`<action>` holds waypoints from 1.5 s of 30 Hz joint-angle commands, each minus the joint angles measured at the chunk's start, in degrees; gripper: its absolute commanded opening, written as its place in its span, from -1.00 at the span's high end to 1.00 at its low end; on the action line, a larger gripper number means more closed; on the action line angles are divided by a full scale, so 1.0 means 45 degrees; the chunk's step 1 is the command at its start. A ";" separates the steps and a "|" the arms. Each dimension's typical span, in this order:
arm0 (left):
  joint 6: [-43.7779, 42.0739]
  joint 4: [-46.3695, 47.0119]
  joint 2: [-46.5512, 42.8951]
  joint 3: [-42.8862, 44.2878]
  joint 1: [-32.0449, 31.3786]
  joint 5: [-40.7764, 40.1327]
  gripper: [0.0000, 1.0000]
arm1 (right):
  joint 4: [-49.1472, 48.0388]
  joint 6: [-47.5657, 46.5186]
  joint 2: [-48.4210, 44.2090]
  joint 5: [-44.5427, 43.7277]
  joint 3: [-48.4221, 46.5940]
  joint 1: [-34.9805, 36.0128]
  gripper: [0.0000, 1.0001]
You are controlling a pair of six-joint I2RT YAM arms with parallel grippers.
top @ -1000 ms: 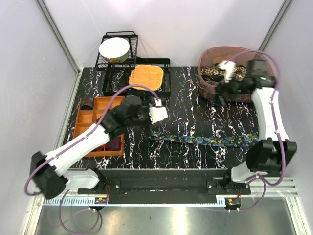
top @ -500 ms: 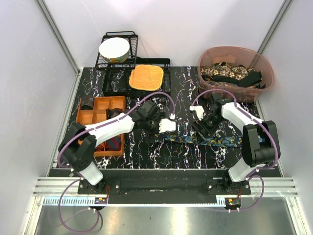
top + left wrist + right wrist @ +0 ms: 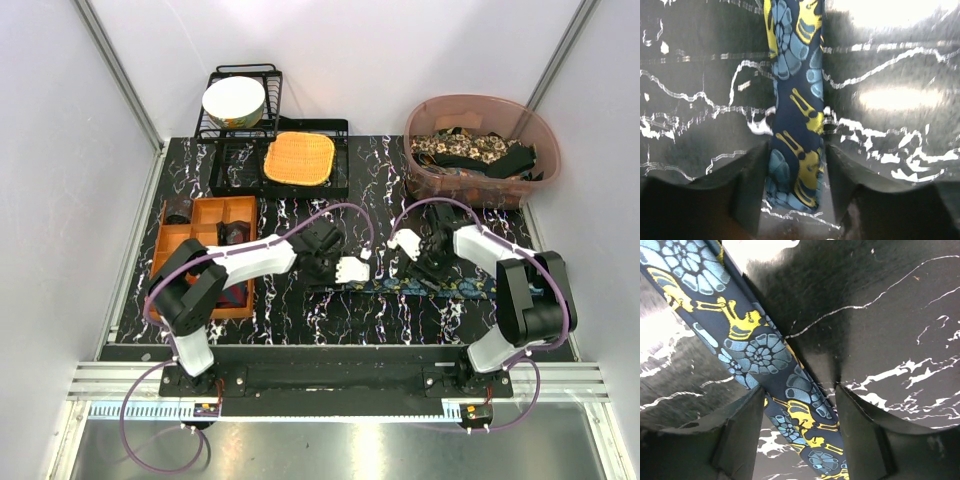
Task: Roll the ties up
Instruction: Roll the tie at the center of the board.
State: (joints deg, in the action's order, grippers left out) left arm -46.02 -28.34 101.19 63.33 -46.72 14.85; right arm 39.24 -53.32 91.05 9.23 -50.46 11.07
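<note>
Top view: left gripper (image 3: 345, 275) is down at the left end of the blue tie (image 3: 455, 288), which lies flat, left to right, on the black marbled table (image 3: 300, 312). Right gripper (image 3: 405, 255) is down over the tie, a bit further right. Jaw gap can't be read here. Other ties (image 3: 470, 150) are piled in the pinkish bin (image 3: 470, 192), back right.

Left wrist: fingers (image 3: 747, 185) are apart, one on each side of the tie's narrow strip. They sit close to its edges without squeezing it. The yellow-teal print is clear here.

Right wrist: fingers (image 3: 737, 435) are wider apart. The tie crosses diagonally between them, flat on the table, ungripped.

Only the top view shows the bin and both arms.
</note>
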 commanded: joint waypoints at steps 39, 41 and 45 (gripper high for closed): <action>0.1670 -0.0013 -0.0918 0.0068 0.0206 0.0351 -0.39 | 0.2096 -0.3353 -0.0836 0.1732 -0.0933 -0.1327 -0.67; 0.1867 0.0474 -0.1545 -0.0204 0.0479 0.0797 -0.57 | 0.2972 -0.2433 -0.1266 0.2358 -0.2065 -0.1327 -0.74; 0.2042 0.0848 -0.3418 -0.0635 0.0889 0.1387 -0.66 | 0.4052 0.1228 -0.1463 0.5242 -0.4057 -0.1327 -0.75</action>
State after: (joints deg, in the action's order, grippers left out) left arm -38.04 -29.06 95.11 61.54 -44.38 16.29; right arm 52.16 -64.49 88.20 18.81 -59.42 4.89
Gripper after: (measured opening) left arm 0.811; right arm 0.874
